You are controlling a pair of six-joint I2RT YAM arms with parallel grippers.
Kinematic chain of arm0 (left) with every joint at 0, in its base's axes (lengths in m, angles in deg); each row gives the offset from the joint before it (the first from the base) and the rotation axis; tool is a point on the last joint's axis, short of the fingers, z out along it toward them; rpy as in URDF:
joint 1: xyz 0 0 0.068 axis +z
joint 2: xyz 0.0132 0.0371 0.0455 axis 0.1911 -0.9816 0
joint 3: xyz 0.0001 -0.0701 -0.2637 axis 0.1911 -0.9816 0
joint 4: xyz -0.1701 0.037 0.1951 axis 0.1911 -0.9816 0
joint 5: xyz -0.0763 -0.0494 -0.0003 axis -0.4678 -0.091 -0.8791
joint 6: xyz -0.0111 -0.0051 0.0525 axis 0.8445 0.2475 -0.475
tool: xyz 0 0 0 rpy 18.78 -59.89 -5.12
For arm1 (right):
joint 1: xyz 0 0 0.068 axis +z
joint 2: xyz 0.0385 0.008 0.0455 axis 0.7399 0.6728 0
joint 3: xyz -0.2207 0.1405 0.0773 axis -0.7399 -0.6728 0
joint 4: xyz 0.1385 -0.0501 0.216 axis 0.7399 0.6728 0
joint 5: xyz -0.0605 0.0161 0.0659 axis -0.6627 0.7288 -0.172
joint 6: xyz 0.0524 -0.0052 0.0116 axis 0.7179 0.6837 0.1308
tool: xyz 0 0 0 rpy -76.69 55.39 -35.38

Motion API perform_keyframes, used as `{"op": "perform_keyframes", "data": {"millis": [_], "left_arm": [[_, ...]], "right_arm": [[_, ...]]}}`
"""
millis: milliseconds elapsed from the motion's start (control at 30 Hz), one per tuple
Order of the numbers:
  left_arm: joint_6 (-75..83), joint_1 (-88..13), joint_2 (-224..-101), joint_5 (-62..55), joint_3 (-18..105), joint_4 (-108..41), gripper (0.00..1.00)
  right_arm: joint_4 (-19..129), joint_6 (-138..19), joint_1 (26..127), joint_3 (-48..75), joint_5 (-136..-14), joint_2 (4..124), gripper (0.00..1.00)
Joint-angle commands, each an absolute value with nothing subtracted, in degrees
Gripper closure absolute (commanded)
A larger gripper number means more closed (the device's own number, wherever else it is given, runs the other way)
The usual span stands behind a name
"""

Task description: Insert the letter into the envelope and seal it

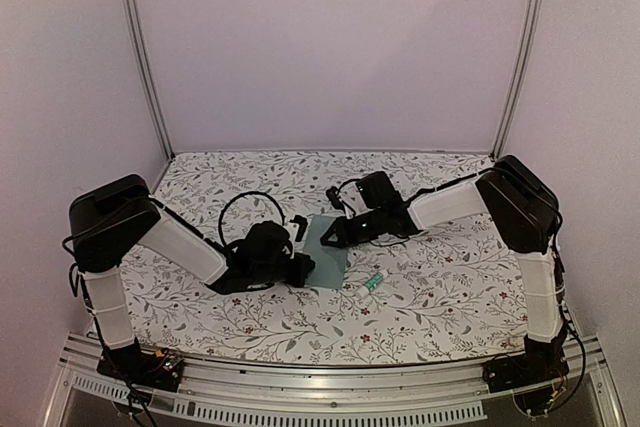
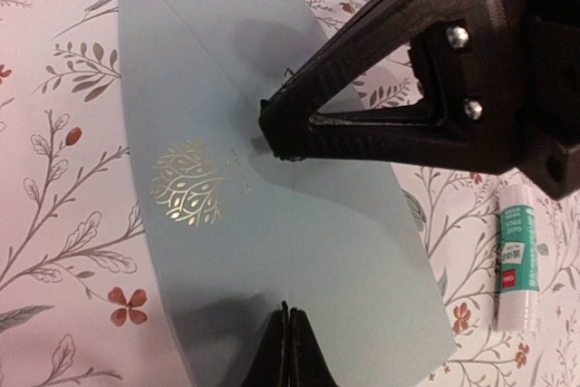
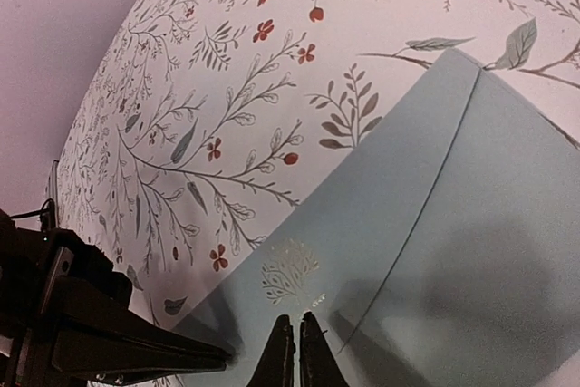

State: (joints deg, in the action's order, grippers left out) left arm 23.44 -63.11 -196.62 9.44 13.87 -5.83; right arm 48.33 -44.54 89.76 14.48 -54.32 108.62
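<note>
Floral cloth (image 2: 54,224), envelope (image 2: 317,251) under right hand (image 2: 272,138)

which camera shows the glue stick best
The left wrist view: the glue stick lies large and close beside the envelope, its white body and green label clear. The top external view shows only a tiny speck right of the envelope. The right wrist view does not show it.

Lab test booth: plain white walls (image 1: 330,47), aluminium frame (image 1: 140,57), floral tablecloth (image 1: 300,317).
</note>
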Motion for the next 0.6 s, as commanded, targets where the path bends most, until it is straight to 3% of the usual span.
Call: {"op": "perform_keyframes", "data": {"millis": [0, 567], "left_arm": [[22.9, -64.1, -197.2, 9.7, 14.0, -10.7, 1.0], [22.7, -64.3, -197.6, 10.0, 13.9, -10.7, 1.0]], "right_arm": [[49.6, -45.5, 92.1, 14.6, -55.1, 105.0, 0.95], [50.4, -45.0, 91.5, 13.3, -61.4, 110.0, 0.96]]}}
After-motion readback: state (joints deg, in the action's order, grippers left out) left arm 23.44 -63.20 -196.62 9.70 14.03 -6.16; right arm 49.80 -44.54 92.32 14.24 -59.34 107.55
